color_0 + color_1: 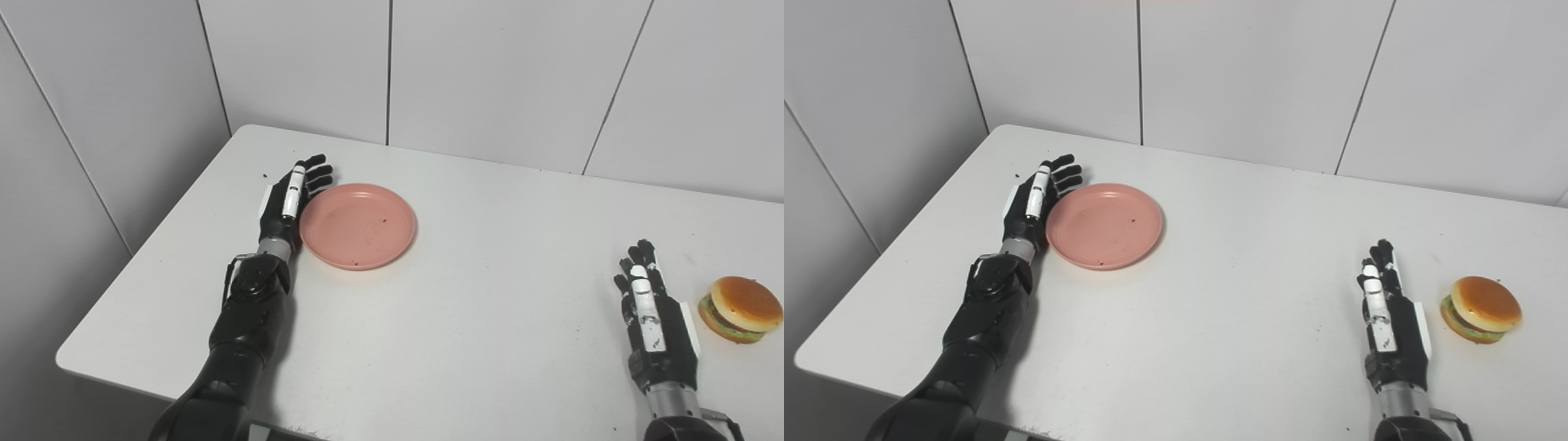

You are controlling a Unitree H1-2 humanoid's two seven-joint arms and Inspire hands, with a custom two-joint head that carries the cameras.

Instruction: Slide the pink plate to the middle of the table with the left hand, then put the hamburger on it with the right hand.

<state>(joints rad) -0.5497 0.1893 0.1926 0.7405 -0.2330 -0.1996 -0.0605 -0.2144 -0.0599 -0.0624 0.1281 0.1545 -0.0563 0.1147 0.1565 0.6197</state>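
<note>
Both hands rest open and empty on the table point(465, 318). Nearest, the right hand point(652, 315) stands edge-on, burger point(741, 309) just beside its back, waiting its turn. Farther off, the left hand point(288, 202) stands edge-on, palm against the plate point(357, 225) rim, apparently set to push it inward toward centre.

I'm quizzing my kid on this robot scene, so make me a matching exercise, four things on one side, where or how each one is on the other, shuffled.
Column one:
1. pink plate
2. hamburger
3. left robot hand
4. right robot hand

Column two:
A. open, just left of the hamburger
B. tilted, on the table's right part
C. empty, left of the table's middle
D. open, against the plate's left rim

Pairs: 1-C, 2-B, 3-D, 4-A
</note>
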